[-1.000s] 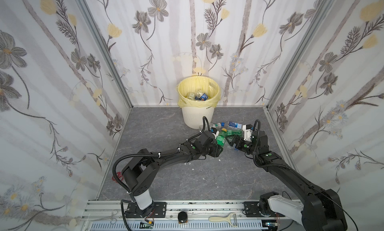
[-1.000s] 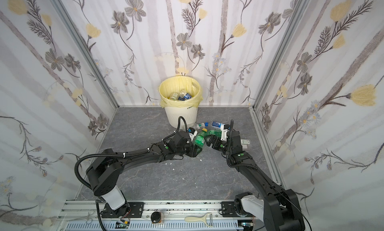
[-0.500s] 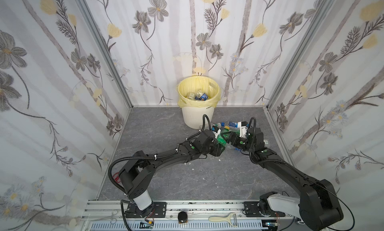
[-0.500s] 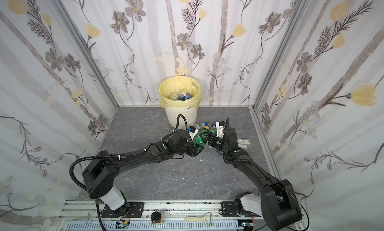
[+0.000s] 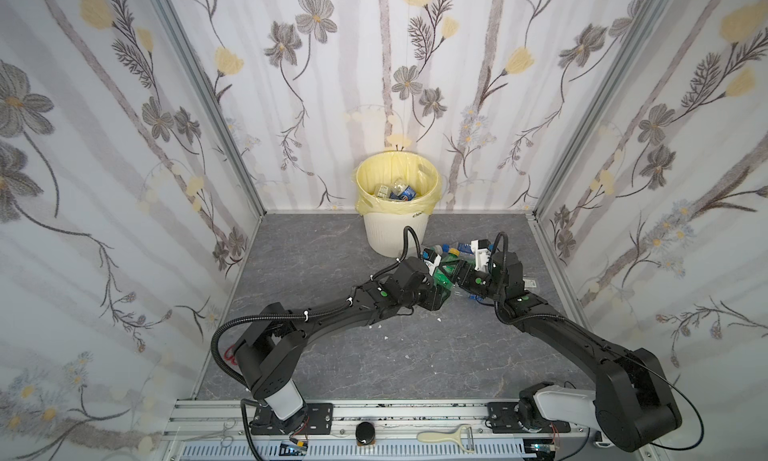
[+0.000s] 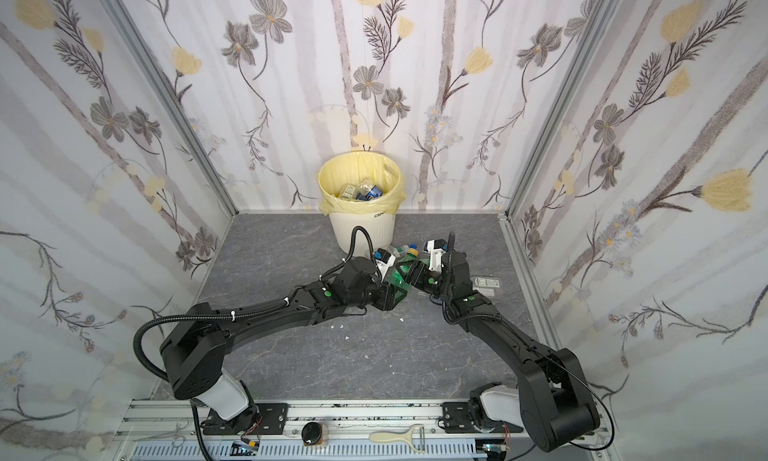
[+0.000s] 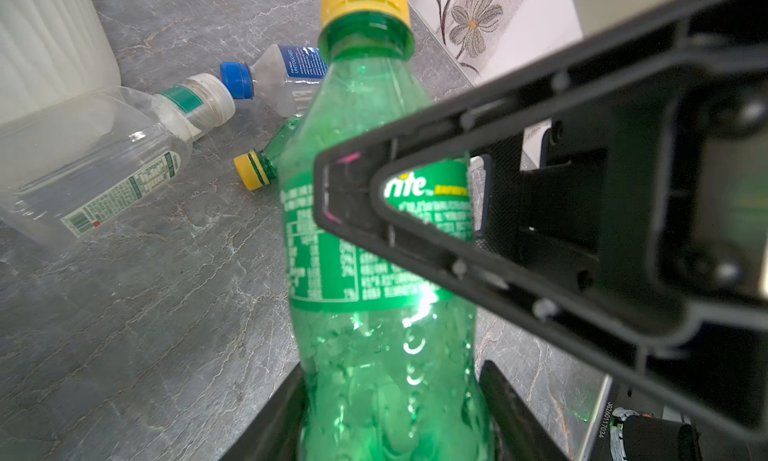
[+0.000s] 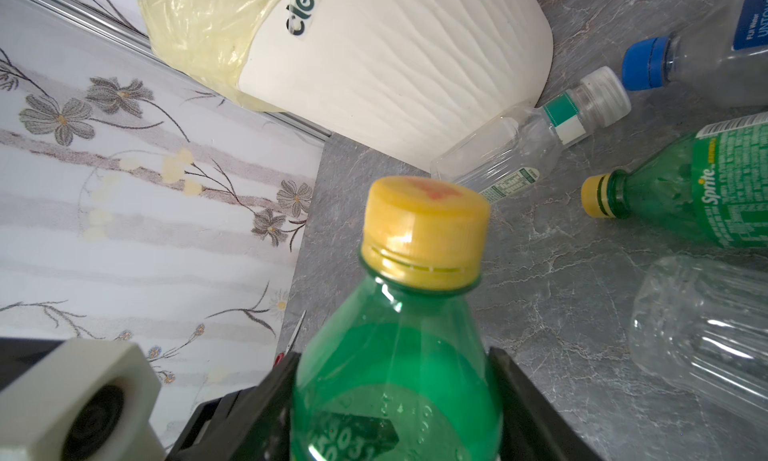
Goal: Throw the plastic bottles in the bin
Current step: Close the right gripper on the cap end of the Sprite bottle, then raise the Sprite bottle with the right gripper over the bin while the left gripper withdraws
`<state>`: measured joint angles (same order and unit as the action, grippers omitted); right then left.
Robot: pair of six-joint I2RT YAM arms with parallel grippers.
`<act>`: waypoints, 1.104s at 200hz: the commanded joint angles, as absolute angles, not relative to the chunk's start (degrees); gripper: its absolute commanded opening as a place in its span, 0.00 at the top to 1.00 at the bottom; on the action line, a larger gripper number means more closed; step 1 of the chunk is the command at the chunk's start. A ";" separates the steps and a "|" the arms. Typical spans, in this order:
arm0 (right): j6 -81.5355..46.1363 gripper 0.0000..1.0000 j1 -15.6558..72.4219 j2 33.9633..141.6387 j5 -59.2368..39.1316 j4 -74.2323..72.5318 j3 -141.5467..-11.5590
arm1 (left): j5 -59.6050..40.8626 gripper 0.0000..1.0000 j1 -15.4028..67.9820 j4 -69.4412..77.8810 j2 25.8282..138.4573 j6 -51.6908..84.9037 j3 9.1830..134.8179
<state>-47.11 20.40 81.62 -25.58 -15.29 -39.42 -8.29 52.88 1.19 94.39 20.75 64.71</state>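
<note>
2 grippers on 1 green bottle (image 7: 374, 247), near the bin (image 5: 395, 234).
Left gripper (image 7: 390, 373) fingers clamp its lower body; right gripper (image 8: 395, 355) fingers flank its shoulder, contact too close to judge. In both top views the wrists hide most of it.

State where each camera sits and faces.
Top views: high above the arm bases, facing down towards the bin; both arms show.
Left wrist: on the left arm, looking along the green bottle in the left gripper; the other arm's finger crosses it.
Right wrist: on the right arm, looking over that bottle's yellow cap at the bin; right gripper fingers flank the bottle.
Shared: both wrist views show this bottle.
</note>
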 commanded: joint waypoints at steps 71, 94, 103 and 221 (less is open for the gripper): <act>-47.77 0.38 20.42 81.91 -23.59 -17.00 -42.71 | -4.81 0.21 52.82 2.81 90.70 19.38 63.33; -46.43 0.38 20.39 82.18 -22.01 -14.94 -47.20 | -3.63 0.09 52.61 2.62 88.79 18.91 62.77; -45.78 0.38 20.44 82.34 -21.32 -14.00 -48.96 | -3.13 0.04 52.56 2.48 87.95 18.60 62.71; -36.29 0.38 20.15 89.82 -8.01 -6.84 -80.49 | 11.10 0.00 48.60 -0.51 78.25 10.28 69.13</act>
